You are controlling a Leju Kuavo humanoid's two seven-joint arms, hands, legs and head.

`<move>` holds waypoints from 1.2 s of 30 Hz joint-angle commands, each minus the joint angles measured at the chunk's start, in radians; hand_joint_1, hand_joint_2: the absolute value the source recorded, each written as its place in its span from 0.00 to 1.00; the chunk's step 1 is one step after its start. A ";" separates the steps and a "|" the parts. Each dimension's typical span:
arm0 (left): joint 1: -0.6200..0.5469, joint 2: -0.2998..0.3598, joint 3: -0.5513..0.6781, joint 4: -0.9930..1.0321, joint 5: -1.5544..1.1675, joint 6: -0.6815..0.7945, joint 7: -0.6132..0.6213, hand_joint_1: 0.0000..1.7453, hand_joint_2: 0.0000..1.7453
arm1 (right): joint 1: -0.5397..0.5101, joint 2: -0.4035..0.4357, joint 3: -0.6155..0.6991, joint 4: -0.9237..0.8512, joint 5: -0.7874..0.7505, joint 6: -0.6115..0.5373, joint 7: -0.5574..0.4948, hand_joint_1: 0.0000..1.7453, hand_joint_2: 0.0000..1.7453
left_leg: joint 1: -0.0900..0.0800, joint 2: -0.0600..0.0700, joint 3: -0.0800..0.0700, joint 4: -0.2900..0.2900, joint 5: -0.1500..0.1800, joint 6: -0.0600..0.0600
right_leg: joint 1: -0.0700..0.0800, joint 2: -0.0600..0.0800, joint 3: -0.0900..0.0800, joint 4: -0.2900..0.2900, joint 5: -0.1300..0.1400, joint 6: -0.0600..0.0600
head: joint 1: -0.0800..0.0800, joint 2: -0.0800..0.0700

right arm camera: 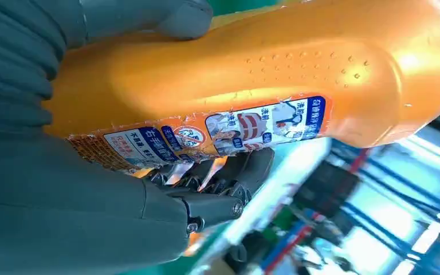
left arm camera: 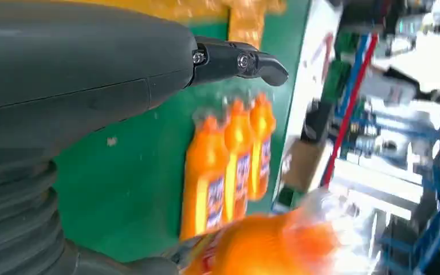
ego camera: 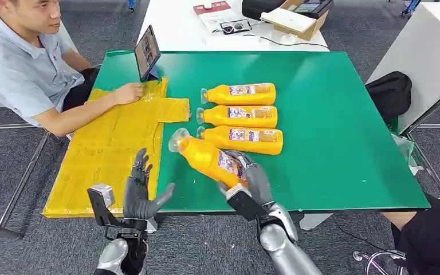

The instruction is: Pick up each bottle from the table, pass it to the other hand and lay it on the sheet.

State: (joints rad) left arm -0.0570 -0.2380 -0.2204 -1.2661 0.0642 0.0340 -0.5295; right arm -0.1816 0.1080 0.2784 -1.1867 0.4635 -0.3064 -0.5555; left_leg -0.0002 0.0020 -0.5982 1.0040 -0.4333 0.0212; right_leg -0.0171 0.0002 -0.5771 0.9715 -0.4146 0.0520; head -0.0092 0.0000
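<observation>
Holding the orange bottle (ego camera: 209,158) by its base above the worktop (ego camera: 332,126), our right robot hand (ego camera: 251,179) nears our empty, spread left robot hand (ego camera: 140,192); a mistimed release could drop it short of the yellow sheet (ego camera: 114,149).

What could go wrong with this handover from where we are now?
The right robot hand grips the lifted bottle near its base, so the long neck end could tip or slip as the open left robot hand takes it. The lifted bottle hangs well above the level of the three lying bottles and should clear them. A person's hand rests on the yellow sheet, which may get in the way of placing.
</observation>
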 commanded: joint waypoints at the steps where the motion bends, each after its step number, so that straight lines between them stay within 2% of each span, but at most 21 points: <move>1: -0.013 0.036 -0.126 0.036 -0.025 -0.094 -0.006 0.00 1.00 | -0.038 0.009 0.105 -0.069 0.000 -0.023 -0.014 1.00 1.00 | 0.001 0.002 0.002 0.000 -0.001 -0.001 | 0.001 0.002 0.001 0.000 -0.001 -0.002 | 0.000 0.000; 14: -0.011 0.044 -0.136 0.026 -0.034 -0.133 -0.014 0.00 1.00 | -0.054 0.019 0.113 -0.035 -0.019 -0.006 -0.019 1.00 1.00 | 0.001 0.001 0.003 0.000 -0.001 -0.001 | 0.001 0.000 0.003 0.000 -0.001 -0.003 | 0.000 0.000; 23: -0.058 0.024 -0.129 0.059 0.065 -0.238 0.034 0.00 1.00 | -0.114 0.088 0.212 0.172 -0.036 0.030 -0.055 1.00 1.00 | 0.001 0.001 0.002 -0.001 0.000 -0.001 | 0.001 0.000 0.002 -0.001 0.000 -0.002 | 0.000 0.000; 36: -0.103 -0.010 -0.113 0.102 0.133 -0.197 0.053 0.00 1.00 | -0.087 0.114 0.314 0.175 -0.042 0.053 -0.082 1.00 1.00 | 0.001 -0.001 0.001 0.000 0.000 -0.001 | 0.001 -0.002 0.001 0.000 0.000 -0.002 | 0.000 0.000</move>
State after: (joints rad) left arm -0.0926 -0.2323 -0.3151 -1.2421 0.1819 -0.1717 -0.4803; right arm -0.2512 0.2083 0.4955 -1.1048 0.4299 -0.2769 -0.6291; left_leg -0.0003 0.0017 -0.5995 1.0039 -0.4325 0.0214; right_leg -0.0173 -0.0013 -0.5783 0.9717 -0.4146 0.0519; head -0.0095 0.0000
